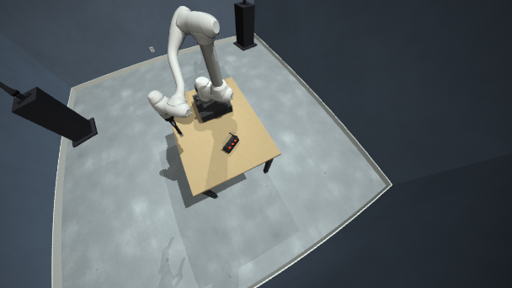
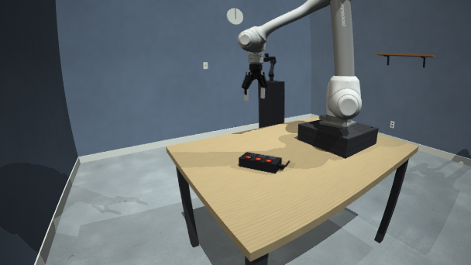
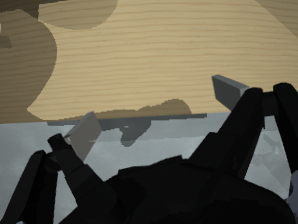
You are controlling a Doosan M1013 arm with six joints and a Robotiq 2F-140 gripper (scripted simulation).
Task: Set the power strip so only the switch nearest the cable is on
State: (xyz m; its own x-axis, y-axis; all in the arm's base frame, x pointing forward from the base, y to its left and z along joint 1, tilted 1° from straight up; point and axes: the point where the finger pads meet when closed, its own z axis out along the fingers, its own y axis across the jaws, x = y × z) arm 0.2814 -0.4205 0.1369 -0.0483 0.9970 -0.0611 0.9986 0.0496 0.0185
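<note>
Gripper (image 2: 254,94) at full spread, fingers wide apart, nothing between them, nothing touched; pointing down, high above the table edge near the far corner. White arm (image 2: 342,54) rising from a black pedestal (image 2: 368,136) on the wooden table (image 2: 294,201). Power strip (image 2: 260,161) flat on the table, right way up, well apart from the gripper and near the tabletop's middle; three red switches (image 2: 258,159) in a row on top, short cable stub (image 2: 284,165) at the end toward the pedestal. On or off position of each switch too small to tell. Black pillar (image 2: 272,102) on the floor beyond the table.
</note>
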